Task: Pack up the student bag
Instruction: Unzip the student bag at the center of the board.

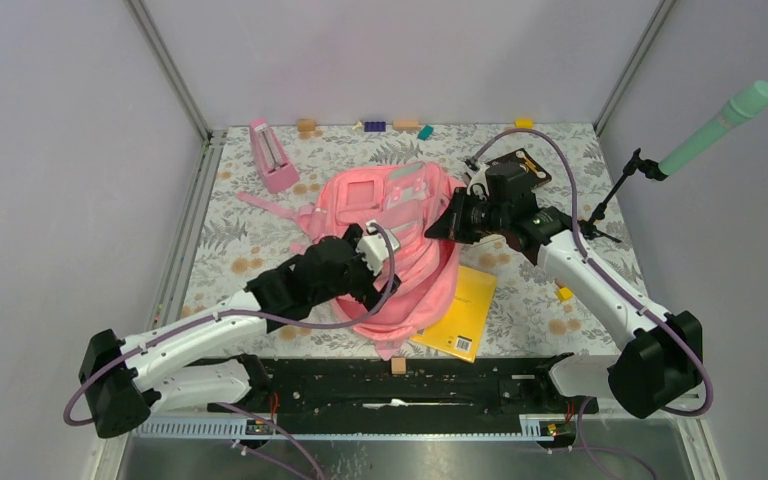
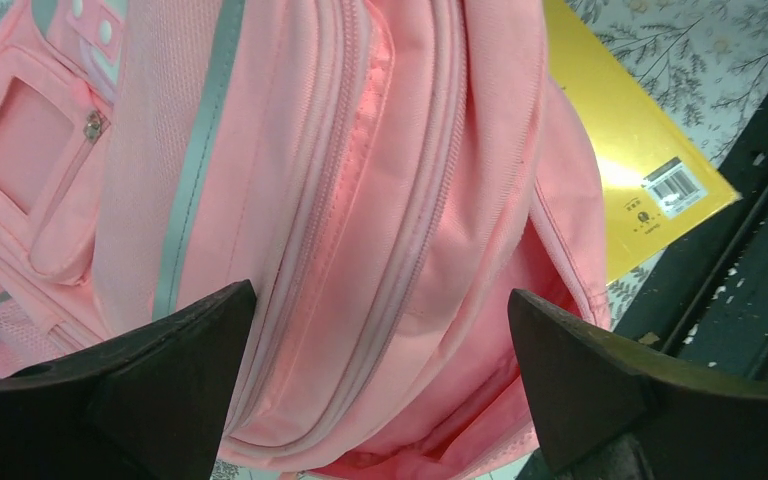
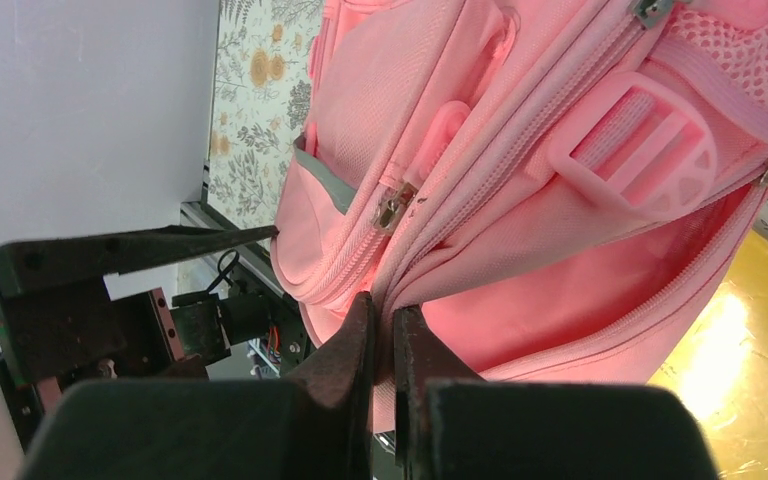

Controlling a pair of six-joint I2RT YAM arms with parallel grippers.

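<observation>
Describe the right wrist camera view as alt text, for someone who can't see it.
The right gripper is shut on a fabric edge of the pink student bag, at the lip of an open compartment. A yellow book shows beyond the bag at lower right, and the floral table at the top.

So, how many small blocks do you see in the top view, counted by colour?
tan blocks: 3
yellow blocks: 2
blue block: 1
teal block: 1
Total: 7
</observation>
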